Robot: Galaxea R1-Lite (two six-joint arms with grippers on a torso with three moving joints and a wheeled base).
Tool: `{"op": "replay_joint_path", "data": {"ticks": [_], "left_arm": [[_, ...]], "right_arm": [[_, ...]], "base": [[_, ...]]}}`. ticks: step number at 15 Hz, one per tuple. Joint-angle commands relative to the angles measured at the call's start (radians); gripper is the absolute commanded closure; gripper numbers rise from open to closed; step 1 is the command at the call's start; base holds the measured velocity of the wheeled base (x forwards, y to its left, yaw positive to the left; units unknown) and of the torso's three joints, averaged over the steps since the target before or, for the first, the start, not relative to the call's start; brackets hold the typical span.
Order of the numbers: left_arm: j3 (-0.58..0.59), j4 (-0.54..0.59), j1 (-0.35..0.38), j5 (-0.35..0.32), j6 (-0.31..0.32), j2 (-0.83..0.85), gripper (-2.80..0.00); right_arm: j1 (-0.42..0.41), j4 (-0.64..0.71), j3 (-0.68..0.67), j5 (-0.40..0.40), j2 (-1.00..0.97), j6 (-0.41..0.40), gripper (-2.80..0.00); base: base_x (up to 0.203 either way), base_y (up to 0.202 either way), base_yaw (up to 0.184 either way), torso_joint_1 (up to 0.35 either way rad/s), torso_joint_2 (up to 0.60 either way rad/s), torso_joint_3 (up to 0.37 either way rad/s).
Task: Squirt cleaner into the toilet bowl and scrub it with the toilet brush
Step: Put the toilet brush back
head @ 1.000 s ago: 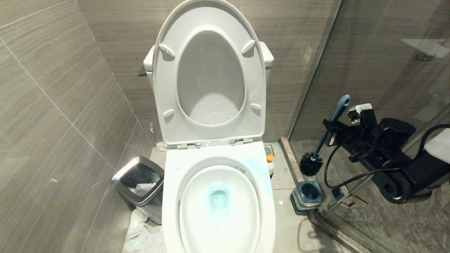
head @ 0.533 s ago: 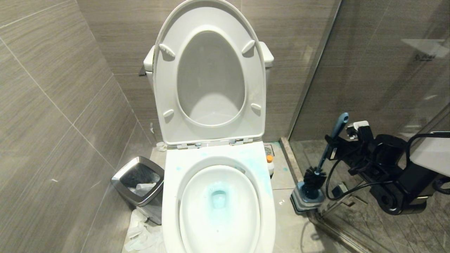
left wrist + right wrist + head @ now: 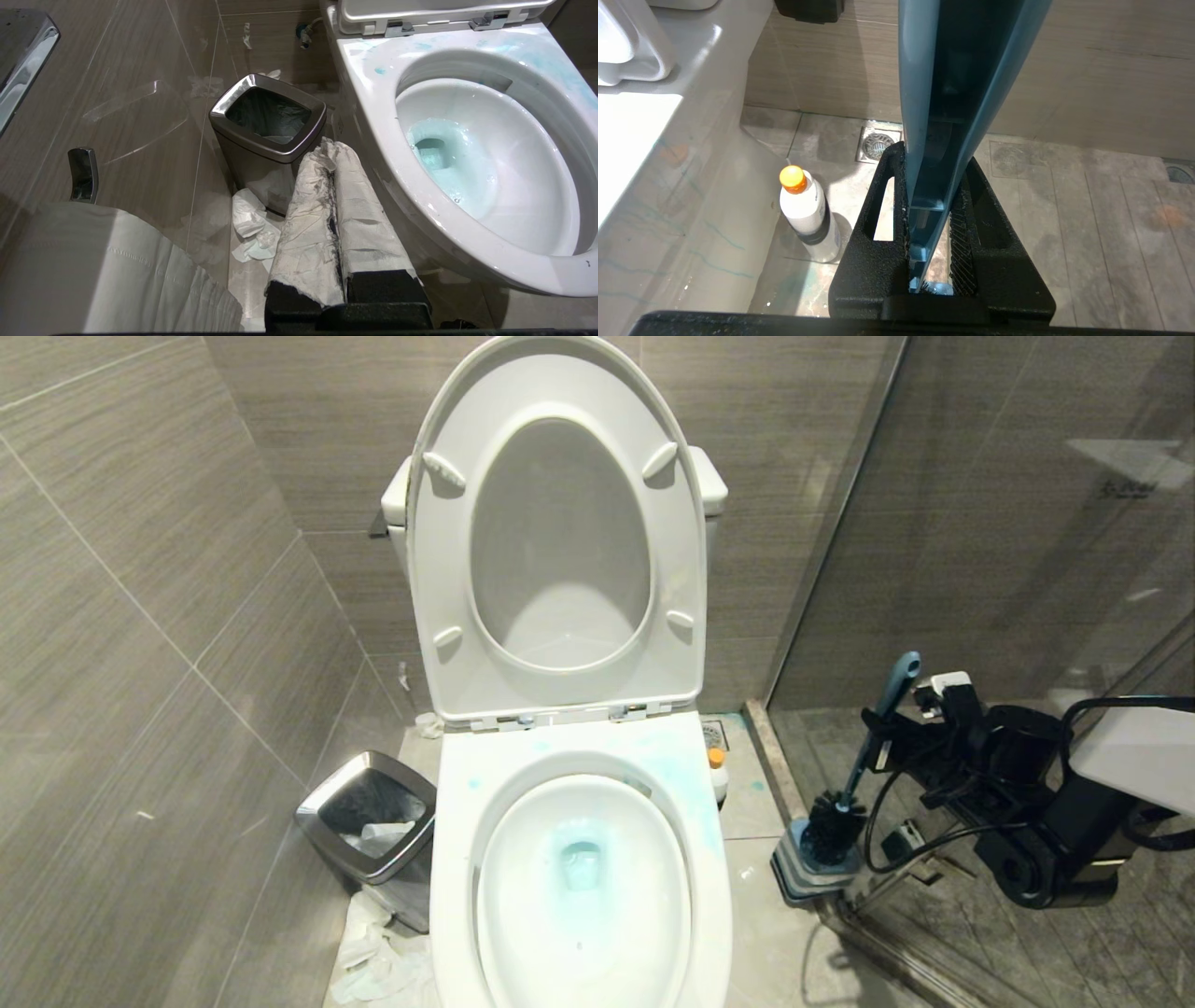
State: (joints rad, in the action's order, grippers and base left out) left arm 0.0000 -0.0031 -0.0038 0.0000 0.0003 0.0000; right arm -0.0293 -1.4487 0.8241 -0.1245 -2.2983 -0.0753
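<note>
Lowered since a second ago, the toilet brush (image 3: 868, 747) is clamped in the right gripper (image 3: 882, 728), its head seemingly inside the holder (image 3: 814, 868) by the toilet bowl's (image 3: 583, 887) right edge. If let go tilted, the holder could be tipped.

You get even, soft overhead light; glare shines off the toilet bowl (image 3: 583, 896) rim and glass partition (image 3: 1027, 523). In the right wrist view the toilet brush (image 3: 952, 93) handle looms blue, slightly blurred.
</note>
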Motion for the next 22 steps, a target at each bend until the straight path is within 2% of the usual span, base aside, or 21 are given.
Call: {"op": "replay_joint_path", "data": {"ticks": [1, 10, 22], "left_arm": [[0.0, 0.0, -0.001, 0.0, 0.0, 0.0, 0.0], [0.0, 0.0, -0.001, 0.0, 0.0, 0.0, 0.0], [0.0, 0.0, -0.001, 0.0, 0.0, 0.0, 0.0]], "right_arm": [[-0.014, -0.008, 0.032, -0.011, -0.03, -0.004, 0.0], [-0.045, 0.002, 0.214, -0.038, -0.2, -0.009, 0.0], [-0.051, -0.002, 0.236, -0.055, -0.292, -0.023, 0.0]], "base": [[0.0, 0.0, 0.0, 0.0, 0.0, 0.0], [0.0, 0.0, 0.0, 0.0, 0.0, 0.0], [0.0, 0.0, 0.0, 0.0, 0.0, 0.0]]}}
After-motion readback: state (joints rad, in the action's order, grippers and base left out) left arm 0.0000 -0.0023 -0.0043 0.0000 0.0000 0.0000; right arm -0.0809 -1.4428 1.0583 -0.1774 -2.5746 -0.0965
